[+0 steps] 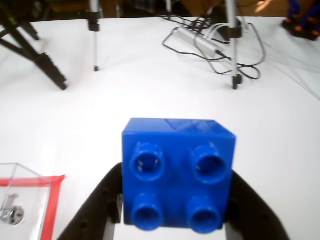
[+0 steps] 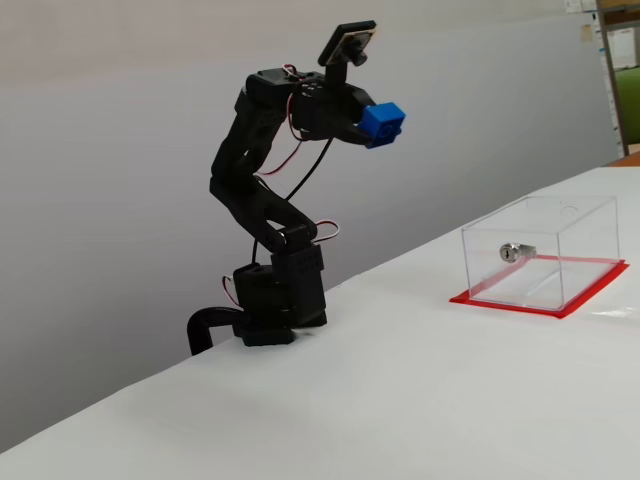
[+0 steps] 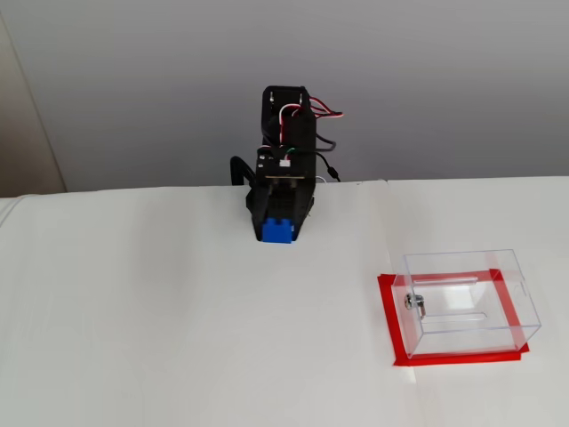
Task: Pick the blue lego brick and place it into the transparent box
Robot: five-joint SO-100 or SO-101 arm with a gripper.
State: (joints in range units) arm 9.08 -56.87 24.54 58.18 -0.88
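The blue lego brick (image 1: 177, 172) fills the lower middle of the wrist view, showing four studs, and my gripper (image 1: 177, 210) is shut on it with a black finger on each side. In a fixed view from the side, the gripper (image 2: 372, 120) holds the brick (image 2: 384, 122) high in the air, well left of the transparent box (image 2: 540, 250). In the other fixed view the brick (image 3: 277, 230) hangs in front of the arm, up and left of the box (image 3: 467, 298). The box has a red base rim and stands open-topped on the white table. Only its corner (image 1: 25, 200) shows in the wrist view.
A silver lock cylinder (image 2: 510, 252) sits on one box wall. In the wrist view, black tripod legs (image 1: 47, 67), silver tripod legs (image 1: 233, 55) and a tangle of cables (image 1: 210, 45) stand at the far side of the table. The arm base (image 2: 275, 305) is clamped at the table edge.
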